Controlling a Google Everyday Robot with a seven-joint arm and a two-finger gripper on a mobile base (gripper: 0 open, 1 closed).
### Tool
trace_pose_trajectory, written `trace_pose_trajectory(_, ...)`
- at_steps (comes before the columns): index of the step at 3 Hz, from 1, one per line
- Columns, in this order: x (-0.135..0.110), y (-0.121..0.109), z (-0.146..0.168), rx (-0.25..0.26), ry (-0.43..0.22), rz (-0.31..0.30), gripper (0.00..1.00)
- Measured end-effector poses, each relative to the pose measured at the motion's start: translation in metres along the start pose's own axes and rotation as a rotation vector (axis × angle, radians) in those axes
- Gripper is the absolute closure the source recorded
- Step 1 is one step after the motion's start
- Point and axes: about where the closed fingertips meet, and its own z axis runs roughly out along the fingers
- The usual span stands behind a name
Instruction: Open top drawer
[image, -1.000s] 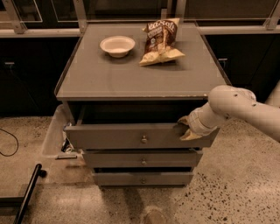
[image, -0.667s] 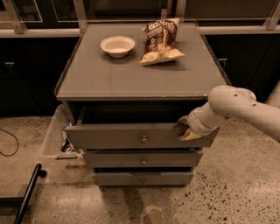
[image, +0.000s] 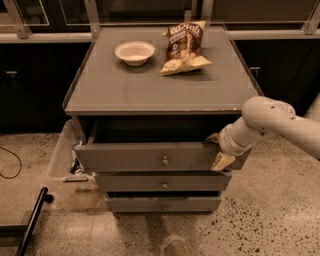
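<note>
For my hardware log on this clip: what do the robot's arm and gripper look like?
The arm is a smooth off-white tube with a bulbous joint bearing small dark dots, and a ribbed cuff at the wrist. The gripper, at the right end of the top drawer, is cream-yellow. No cables show.

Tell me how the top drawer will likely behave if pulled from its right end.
The top drawer looks rigid, so it should slide, not flex. The gripper sits at its right end, away from the central knob, so it may skew or bind. Wide and deep, it is probably fairly heavy.
</note>
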Motion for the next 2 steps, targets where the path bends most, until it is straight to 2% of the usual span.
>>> trace_pose_trajectory(2, 0.0004, 0.0064, -0.0057, -0.007, -0.004, 0.012, 0.89)
